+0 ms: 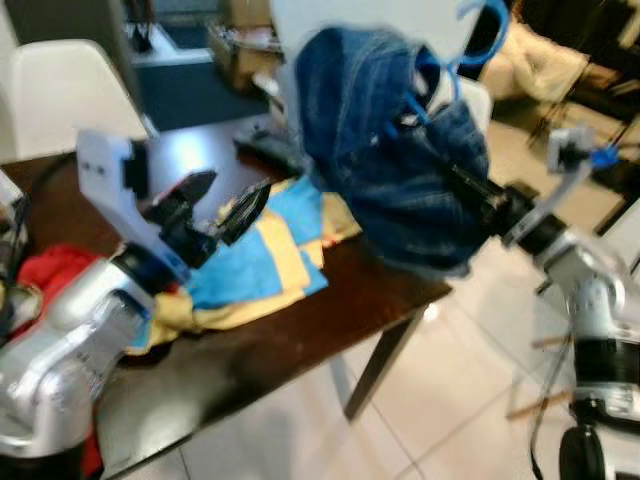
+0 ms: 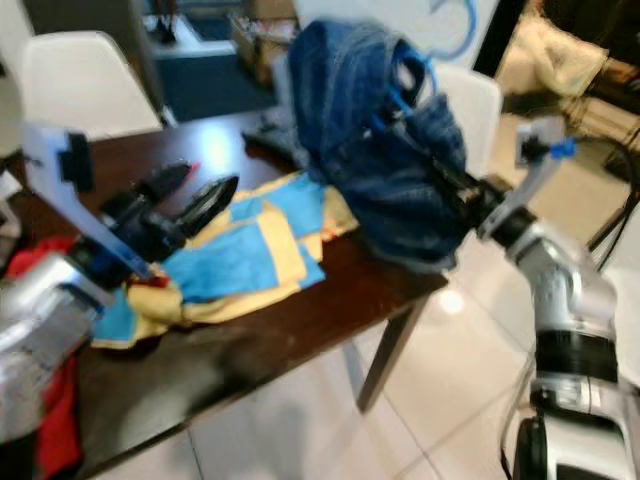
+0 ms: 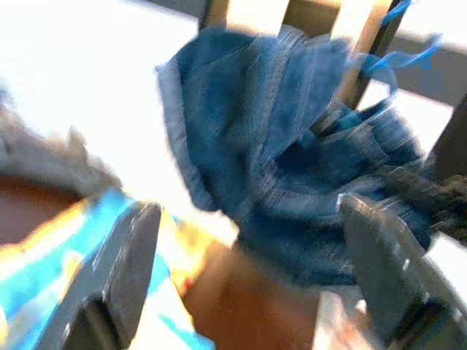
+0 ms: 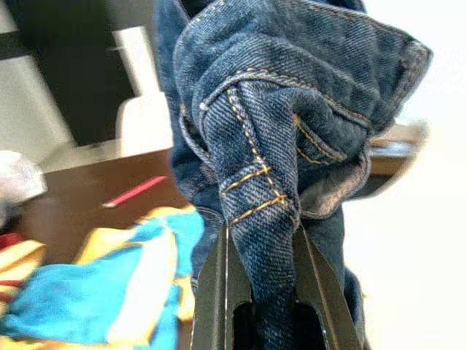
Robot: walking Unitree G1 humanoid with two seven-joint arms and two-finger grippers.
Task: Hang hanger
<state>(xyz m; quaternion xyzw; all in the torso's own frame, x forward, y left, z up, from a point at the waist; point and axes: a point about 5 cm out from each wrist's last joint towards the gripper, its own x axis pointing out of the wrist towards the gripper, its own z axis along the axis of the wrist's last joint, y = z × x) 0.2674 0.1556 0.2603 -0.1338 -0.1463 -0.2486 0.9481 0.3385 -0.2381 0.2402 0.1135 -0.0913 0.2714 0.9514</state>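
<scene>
Holding a bunched pair of blue jeans (image 1: 390,170) up over the far right corner of the dark table (image 1: 300,340), the right gripper (image 4: 259,270) has its two fingers pinched onto a thick seamed fold of the denim. A blue hanger (image 1: 470,45) pokes out at the top of the bundle, its hook curling up near the far edge of the scene, with thin blue loops showing among the folds. To the left, the left gripper (image 1: 215,210) hovers with its fingers spread apart and nothing between them, above a crumpled blue and yellow cloth (image 1: 255,255) on the table; a red cloth (image 1: 50,275) lies at the near left. Denim like this is likely heavy and limp, so it should sag and swing, and could slide off the hanger if tipped; the stiff hanger near its hook looks the surer place to take hold. Most of the hanger is buried in fabric, so how the jeans sit on it cannot be told. Blur softens everything, and no rail or hook to hang it on can be made out.
</scene>
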